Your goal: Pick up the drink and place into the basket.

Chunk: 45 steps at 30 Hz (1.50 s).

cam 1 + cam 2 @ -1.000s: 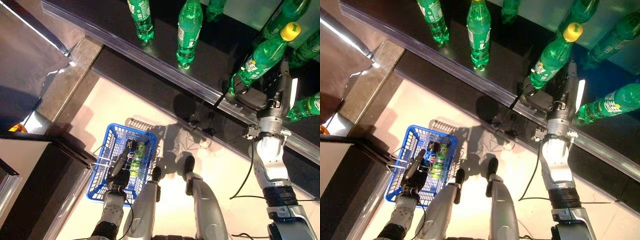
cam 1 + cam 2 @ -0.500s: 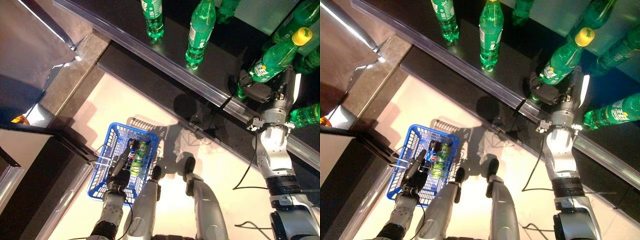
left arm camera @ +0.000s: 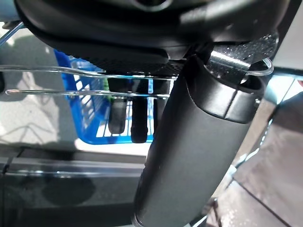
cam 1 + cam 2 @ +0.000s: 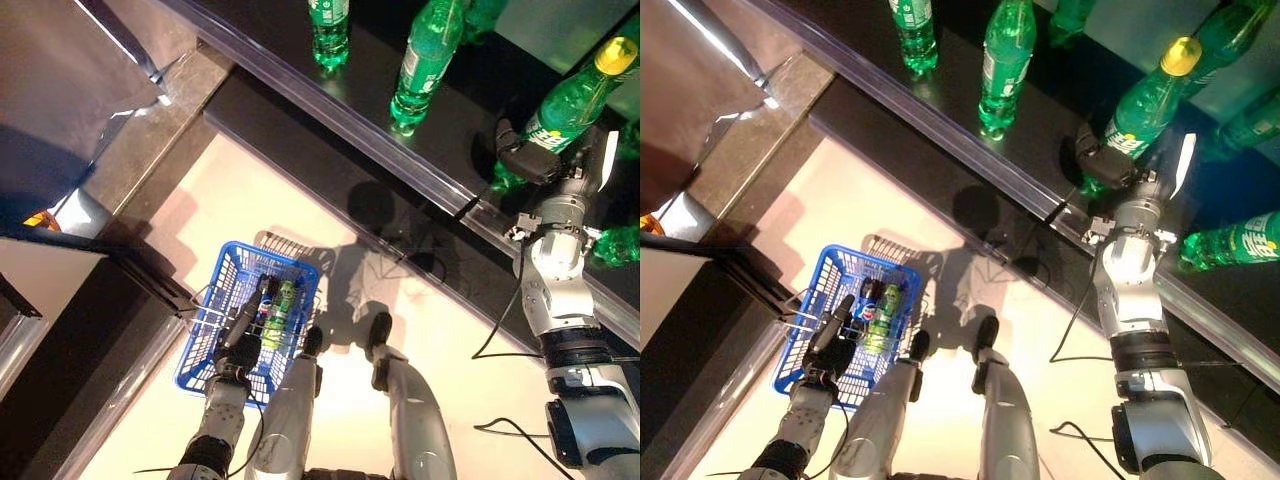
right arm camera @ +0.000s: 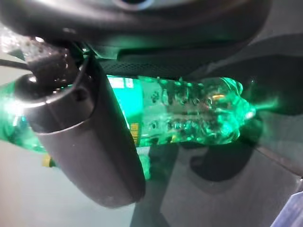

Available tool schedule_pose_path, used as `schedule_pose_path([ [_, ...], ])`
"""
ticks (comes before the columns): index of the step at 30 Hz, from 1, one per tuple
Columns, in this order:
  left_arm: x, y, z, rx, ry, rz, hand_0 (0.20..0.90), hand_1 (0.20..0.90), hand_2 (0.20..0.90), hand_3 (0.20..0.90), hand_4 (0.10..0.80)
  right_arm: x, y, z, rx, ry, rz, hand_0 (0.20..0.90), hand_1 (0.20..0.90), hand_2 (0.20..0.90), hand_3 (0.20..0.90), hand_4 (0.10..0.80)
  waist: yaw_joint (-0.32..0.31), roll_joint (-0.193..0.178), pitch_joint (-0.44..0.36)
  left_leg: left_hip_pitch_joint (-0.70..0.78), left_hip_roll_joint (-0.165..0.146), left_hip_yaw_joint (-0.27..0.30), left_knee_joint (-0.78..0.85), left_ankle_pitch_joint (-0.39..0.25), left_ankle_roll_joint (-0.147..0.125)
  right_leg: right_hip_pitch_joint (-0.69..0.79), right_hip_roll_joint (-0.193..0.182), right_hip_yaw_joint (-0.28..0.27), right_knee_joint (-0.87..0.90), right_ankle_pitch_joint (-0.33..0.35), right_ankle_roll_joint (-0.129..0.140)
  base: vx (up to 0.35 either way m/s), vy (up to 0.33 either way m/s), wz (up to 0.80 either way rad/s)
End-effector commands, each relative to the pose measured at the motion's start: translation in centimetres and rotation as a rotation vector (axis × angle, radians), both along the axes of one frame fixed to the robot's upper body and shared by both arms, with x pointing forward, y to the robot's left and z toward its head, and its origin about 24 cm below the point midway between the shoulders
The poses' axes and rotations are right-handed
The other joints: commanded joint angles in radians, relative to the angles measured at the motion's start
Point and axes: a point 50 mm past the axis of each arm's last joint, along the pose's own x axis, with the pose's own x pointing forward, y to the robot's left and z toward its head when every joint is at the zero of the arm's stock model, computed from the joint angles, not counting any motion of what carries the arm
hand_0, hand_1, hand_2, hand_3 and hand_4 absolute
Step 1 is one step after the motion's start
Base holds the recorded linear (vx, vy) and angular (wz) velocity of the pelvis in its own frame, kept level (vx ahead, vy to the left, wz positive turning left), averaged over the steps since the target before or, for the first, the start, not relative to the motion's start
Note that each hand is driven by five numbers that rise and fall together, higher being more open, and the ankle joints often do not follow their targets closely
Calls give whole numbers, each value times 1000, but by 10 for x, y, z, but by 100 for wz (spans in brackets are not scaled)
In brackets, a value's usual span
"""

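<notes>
Right hand is open round a green bottle at the shelf while the left hand holds the blue basket low by the floor.

The right hand [image 4: 530, 165] is open round the lower body of a green drink bottle with a yellow cap [image 4: 575, 95], which stands upright on the dark shelf [image 4: 300, 95]; in the right wrist view the thumb [image 5: 90, 146] lies across the bottle and its base rests on the shelf top. Other green bottles [image 4: 425, 60] stand upright on the same shelf, apart from the one at the right hand. The left hand [image 4: 240, 345] is wrapped round the wire handle [image 3: 71, 80] of the blue basket [image 4: 215, 310], which hangs over the pale floor [image 4: 430, 330] and already holds a few drinks [image 4: 277, 310].
</notes>
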Motion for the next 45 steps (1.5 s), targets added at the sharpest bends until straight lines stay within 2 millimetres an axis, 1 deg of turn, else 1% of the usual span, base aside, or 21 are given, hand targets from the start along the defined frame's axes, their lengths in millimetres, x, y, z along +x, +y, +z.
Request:
schedule_pose_path([
  [1, 25, 49, 74, 205, -371, 59, 300, 300, 300, 200, 100, -14, -2, 68, -101, -267, -23, 300, 300, 300, 200, 100, 9, 2, -16, -79, -19, 44, 43, 35, 46, 65, 12, 72, 34, -92, 80, 16, 5, 8],
  [7, 24, 48, 74, 203, -376, 63, 300, 300, 300, 200, 100, -22, 2, 71, -149, -336, -80, 300, 300, 300, 200, 100, 5, 5, -16, -77, -21, 46, 47, 24, 51, 58, 11, 79, 42, -97, 84, 1, 8, 3],
  [8, 24, 48, 75, 203, -379, 65, 300, 300, 300, 200, 100, -25, 3, 73, -169, -357, -91, 300, 300, 300, 200, 100, 2, 4, -16, -79, -22, 47, 42, 32, 52, 54, 9, 79, 39, -89, 85, -2, 32, 4],
  [11, 23, 46, 75, 200, -386, 72, 300, 300, 300, 200, 100, -36, 12, 79, -221, -428, -105, 300, 300, 300, 200, 100, -6, 4, -16, -76, -24, 50, 38, 31, 56, 48, 10, 89, 38, -85, 90, -10, 24, 2],
  [17, 18, 49, 76, 194, -400, 89, 300, 300, 300, 200, 100, -54, 26, 80, -278, -531, -82, 300, 300, 300, 200, 100, -19, -1, -16, -59, -25, 57, 28, 27, 63, 59, 14, 106, 19, -76, 96, -9, 16, 0],
  [19, 14, 51, 74, 194, -403, 96, 300, 300, 300, 200, 100, -62, 34, 76, -301, -559, -55, 300, 300, 300, 200, 100, -24, -4, -16, -30, -23, 62, 23, 15, 67, 84, 18, 116, 8, -78, 100, 0, 0, 0],
  [20, 13, 52, 75, 195, -407, 98, 300, 300, 300, 200, 100, -65, 37, 74, -312, -570, -37, 300, 300, 300, 200, 100, -28, -9, -18, -23, -25, 65, 16, 22, 68, 90, 16, 119, -2, -68, 101, 0, 0, 0],
  [23, 10, 54, 75, 199, -408, 106, 300, 300, 300, 200, 100, -74, 43, 69, -362, -576, 2, 300, 300, 300, 200, 100, -37, -19, -36, 9, -28, 75, 6, 15, 72, 120, 14, 128, -27, -60, 106, -14, 22, -6],
  [26, 7, 57, 74, 205, -402, 106, 300, 300, 300, 200, 100, -81, 46, 63, -381, -565, 50, 300, 300, 300, 200, 100, -43, -31, -70, 52, -33, 83, -11, 5, 75, 165, 9, 134, -66, -49, 113, 0, 0, 0],
  [28, 2, 59, 72, 218, -391, 104, 300, 300, 300, 200, 100, -86, 48, 55, -391, -542, 92, 300, 300, 300, 200, 100, -49, -43, -114, 105, -37, 89, -46, 4, 74, 215, 9, 144, -110, -36, 123, 9, 11, -2],
  [29, 1, 59, 71, 219, -391, 103, 300, 300, 300, 200, 100, -87, 48, 54, -394, -539, 96, 300, 300, 300, 200, 100, -49, -44, -116, 112, -37, 90, -53, 5, 74, 221, 9, 144, -116, -34, 124, 20, 21, -10],
  [32, -1, 58, 70, 240, -367, 98, 300, 300, 300, 200, 100, -89, 50, 41, -399, -478, 150, 300, 300, 300, 200, 100, -54, -56, -180, 188, -40, 96, -142, 32, 64, 279, 12, 148, -181, -11, 138, 28, 30, -14],
  [34, 1, 54, 70, 259, -339, 83, 300, 300, 300, 200, 100, -88, 49, 26, -389, -399, 198, 300, 300, 300, 200, 100, -57, -62, -252, 257, -40, 105, -236, 59, 52, 336, 19, 144, -258, 11, 150, 51, 47, -16],
  [35, 1, 53, 70, 261, -338, 78, 300, 300, 300, 200, 100, -88, 49, 24, -380, -384, 212, 300, 300, 300, 200, 100, -57, -63, -261, 274, -40, 106, -256, 67, 50, 350, 20, 143, -274, 16, 151, 54, 62, -22],
  [36, 2, 47, 69, 266, -322, 55, 300, 300, 300, 200, 100, -87, 49, 8, -359, -320, 250, 300, 300, 300, 200, 100, -59, -61, -306, 319, -35, 117, -317, 85, 42, 385, 25, 134, -320, 33, 155, 39, 59, -18],
  [37, 4, 42, 67, 274, -316, 37, 300, 300, 300, 200, 100, -86, 50, -2, -343, -278, 274, 300, 300, 300, 200, 100, -62, -60, -334, 346, -31, 122, -348, 93, 39, 405, 29, 131, -342, 40, 156, 37, 52, -11],
  [38, 4, 42, 67, 276, -316, 34, 300, 300, 300, 200, 100, -85, 50, -3, -342, -274, 277, 300, 300, 300, 200, 100, -62, -60, -336, 351, -31, 122, -352, 95, 38, 409, 30, 131, -345, 41, 156, 30, 39, -2],
  [40, 8, 31, 66, 277, -305, -2, 300, 300, 300, 200, 100, -83, 52, -23, -275, -191, 343, 300, 300, 300, 200, 100, -64, -55, -384, 398, -25, 130, -399, 104, 32, 450, 33, 118, -379, 47, 154, 10, 32, 3],
  [41, 8, 30, 65, 273, -303, -7, 300, 300, 300, 200, 100, -83, 53, -27, -267, -178, 359, 300, 300, 300, 200, 100, -65, -55, -389, 407, -26, 129, -404, 104, 33, 457, 34, 119, -382, 46, 154, -2, 33, 13],
  [43, 7, 24, 59, 272, -280, -32, 300, 300, 300, 200, 100, -83, 60, -47, -209, -107, 438, 300, 300, 300, 200, 100, -73, -49, -417, 441, -25, 136, -419, 96, 35, 479, 35, 119, -383, 37, 151, 6, 53, 11],
  [45, 6, 19, 54, 273, -262, -62, 300, 300, 300, 200, 100, -84, 71, -64, -198, -28, 529, 300, 300, 300, 200, 100, -81, -42, -441, 469, -21, 152, -432, 92, 35, 504, 38, 117, -390, 31, 147, 28, 60, 6],
])
